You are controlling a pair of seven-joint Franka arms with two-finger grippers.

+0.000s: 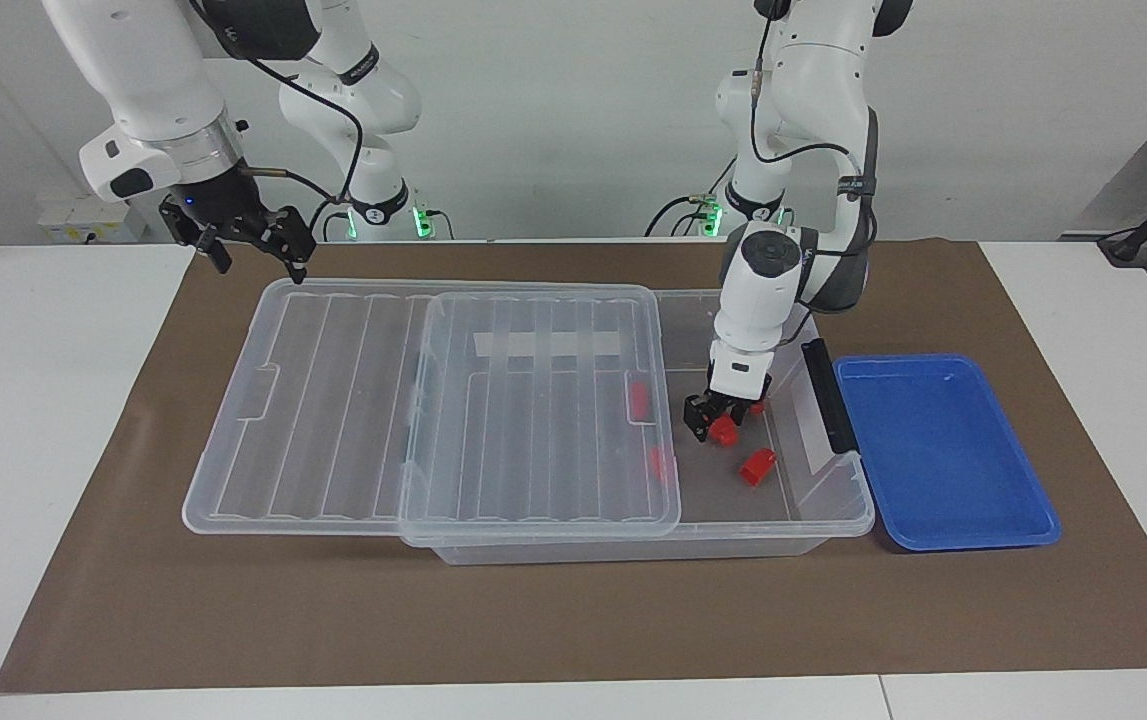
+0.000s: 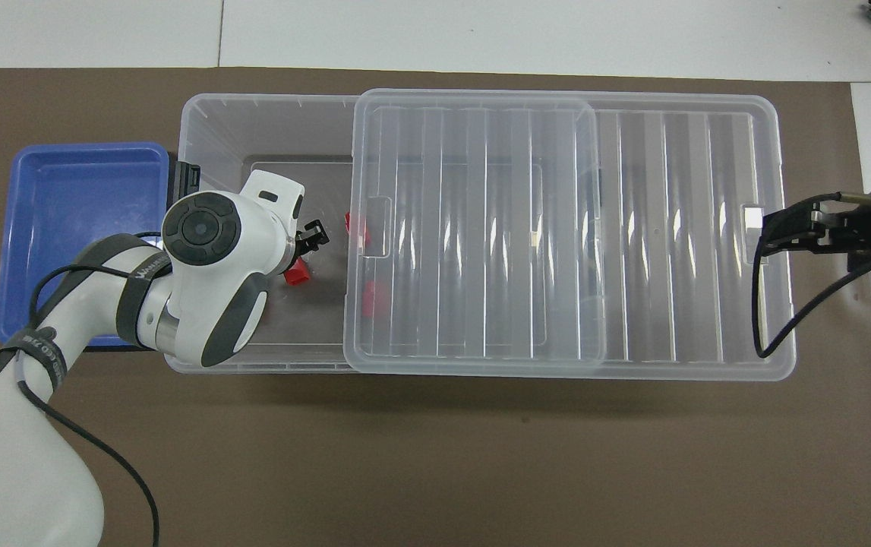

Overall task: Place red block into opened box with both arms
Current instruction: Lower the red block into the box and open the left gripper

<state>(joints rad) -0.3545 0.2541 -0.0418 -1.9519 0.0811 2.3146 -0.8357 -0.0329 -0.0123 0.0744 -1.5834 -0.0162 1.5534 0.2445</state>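
A brown mat covers the white table [image 1: 53, 420]. The box [image 1: 838, 515] lies along it, its lid [image 1: 333, 400] slid toward the right arm's end. The left gripper [image 1: 712, 421] hangs low in the uncovered part, jaws parted around the red block [image 1: 725, 431], which seems released on the floor. Other red blocks [image 1: 756, 466] lie close by, so more handling seems left. The right gripper [image 1: 251, 243] waits, jaws apart and empty, over the lid's edge.
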